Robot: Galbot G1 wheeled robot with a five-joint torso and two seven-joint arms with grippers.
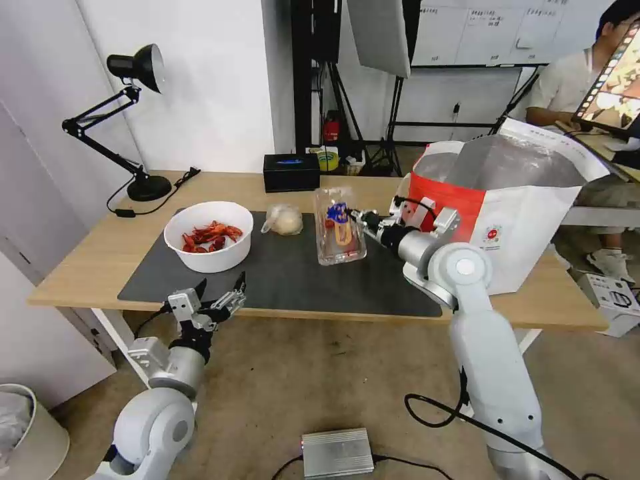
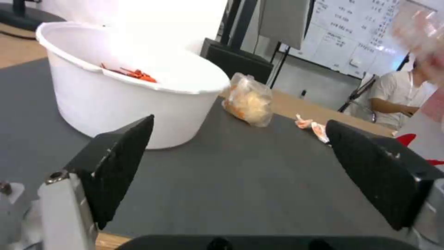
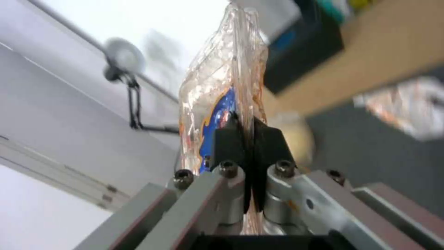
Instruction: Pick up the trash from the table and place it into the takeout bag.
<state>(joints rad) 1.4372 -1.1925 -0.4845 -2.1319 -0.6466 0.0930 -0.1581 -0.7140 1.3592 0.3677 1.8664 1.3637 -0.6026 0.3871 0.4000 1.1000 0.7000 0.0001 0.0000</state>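
Tray (image 1: pixel 340 235) at centre frame, pinched tight by the right hand (image 1: pixel 351 215) above the mat (image 1: pixel 287 273); left hand (image 1: pixel 220 293) gapes wide at lower left, holding nothing

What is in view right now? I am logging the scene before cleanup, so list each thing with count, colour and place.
clamshell tray: one, clear with red scraps, held over the mat's middle
white bowl: one, holding red crayfish shells, on the mat's left part
baggie: one, clear with beige lump, mat's far edge
tissue: one, crumpled white, on the mat
takeout bag: one, white and red, table's right end
table: one, light wood
mat: one, dark grey
black box: one, table's far edge
desk lamp: one, black, far left corner
left gripper: jaws open, at the table's near edge
right gripper: jaws shut on the clamshell tray
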